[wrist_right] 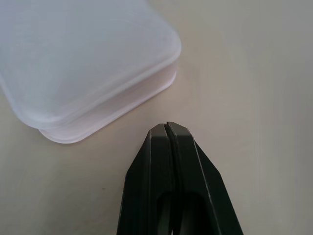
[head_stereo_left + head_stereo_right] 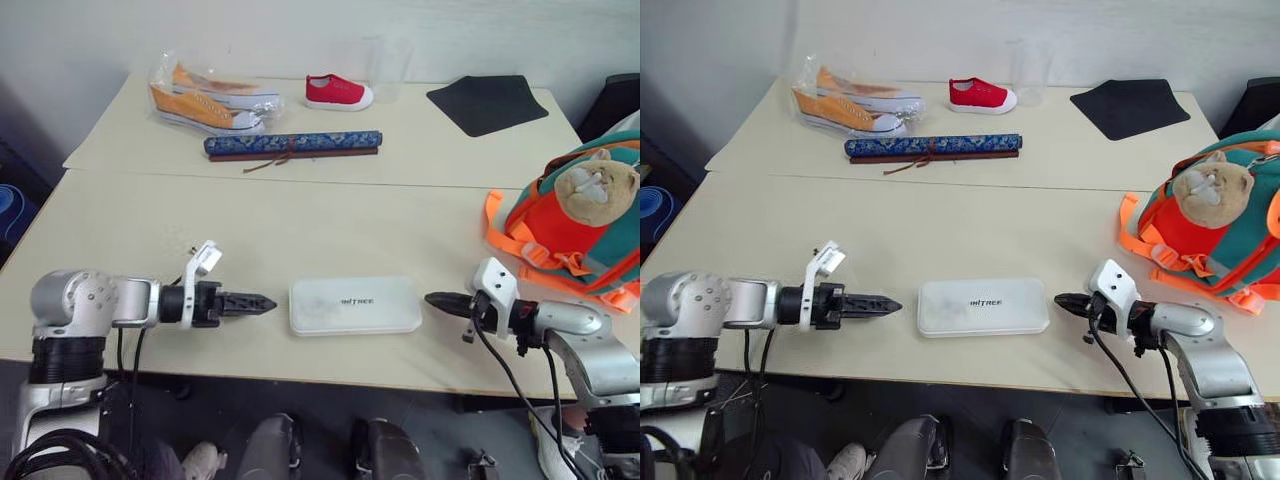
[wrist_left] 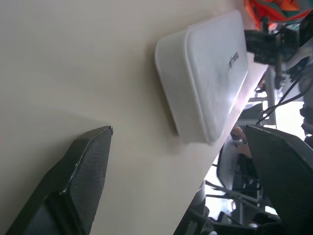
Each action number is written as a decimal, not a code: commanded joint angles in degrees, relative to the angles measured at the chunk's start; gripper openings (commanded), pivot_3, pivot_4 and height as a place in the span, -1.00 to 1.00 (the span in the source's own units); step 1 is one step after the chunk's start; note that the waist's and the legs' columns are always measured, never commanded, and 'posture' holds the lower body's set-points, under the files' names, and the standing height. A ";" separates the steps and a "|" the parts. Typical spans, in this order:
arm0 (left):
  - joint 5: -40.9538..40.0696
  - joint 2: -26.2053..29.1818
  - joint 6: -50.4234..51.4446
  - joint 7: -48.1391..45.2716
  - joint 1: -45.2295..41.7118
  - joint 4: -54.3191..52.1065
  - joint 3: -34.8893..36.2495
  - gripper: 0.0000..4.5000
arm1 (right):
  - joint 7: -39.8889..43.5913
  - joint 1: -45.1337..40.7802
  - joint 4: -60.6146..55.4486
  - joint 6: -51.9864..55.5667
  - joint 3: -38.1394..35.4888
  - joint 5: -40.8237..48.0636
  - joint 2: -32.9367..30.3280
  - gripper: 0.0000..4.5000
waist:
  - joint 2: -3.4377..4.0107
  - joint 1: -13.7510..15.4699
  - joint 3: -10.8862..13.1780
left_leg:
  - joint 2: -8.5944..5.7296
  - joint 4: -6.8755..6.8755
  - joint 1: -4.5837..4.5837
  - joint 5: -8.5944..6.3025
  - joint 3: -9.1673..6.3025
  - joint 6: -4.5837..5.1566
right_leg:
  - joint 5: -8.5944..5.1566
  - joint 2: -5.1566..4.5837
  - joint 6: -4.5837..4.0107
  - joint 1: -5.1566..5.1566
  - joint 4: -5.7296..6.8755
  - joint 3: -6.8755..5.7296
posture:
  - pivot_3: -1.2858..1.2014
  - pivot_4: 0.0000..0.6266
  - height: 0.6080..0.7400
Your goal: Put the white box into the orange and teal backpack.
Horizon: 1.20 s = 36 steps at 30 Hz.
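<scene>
- Pale beige table runs across the scene under a plain light wall, and every object rests on it.
- White box lies flat near the table's front edge, midway between the two grippers, its small dark lettering facing up.
- Left gripper points at the box's left end from just beside it without touching; in the left wrist view its fingers stand wide apart with nothing between them.
- Right gripper points at the box's right end, near it but apart; in the right wrist view its fingertips are pressed together and hold nothing.
- Orange and teal backpack sits at the table's right edge, well apart from the box, with a tan plush animal head on its front and orange straps spilling onto the tabletop.
- Farther back lie a long blue patterned roll, a pair of orange sneakers in a clear bag, a single red shoe and a black mat.
</scene>
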 commanded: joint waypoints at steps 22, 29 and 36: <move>-32.32 -11.00 0.52 28.59 -7.40 16.00 -3.13 0.38 | -1.75 -1.84 -2.64 0.79 3.25 0.03 4.55 -1.00 | -0.05 -0.38 0.01 | 0.01 0.13 -0.01 0.09 -0.03 0.01 | 0.01 0.03 0.01 0.01 0.07 0.02 | 0.03 -0.52 1.00; -30.69 -10.92 -2.93 23.76 -3.01 2.29 -0.03 -0.47 | -2.43 6.44 -7.76 6.26 -8.20 10.62 4.07 -0.93 | -0.05 -0.06 0.01 | 0.01 0.15 -0.05 0.09 -0.02 0.01 | 0.01 0.04 0.01 0.02 0.03 0.03 | 0.03 -0.52 1.00; -11.08 -5.93 -34.06 -8.39 4.04 -14.64 -2.62 -0.47 | -8.76 23.55 -12.06 0.71 -28.79 13.69 7.26 0.02 | -0.04 0.16 0.00 | 0.01 0.00 -0.06 -0.10 0.06 -0.33 | 0.01 0.09 0.00 0.01 -0.11 0.04 | 0.03 -0.52 1.00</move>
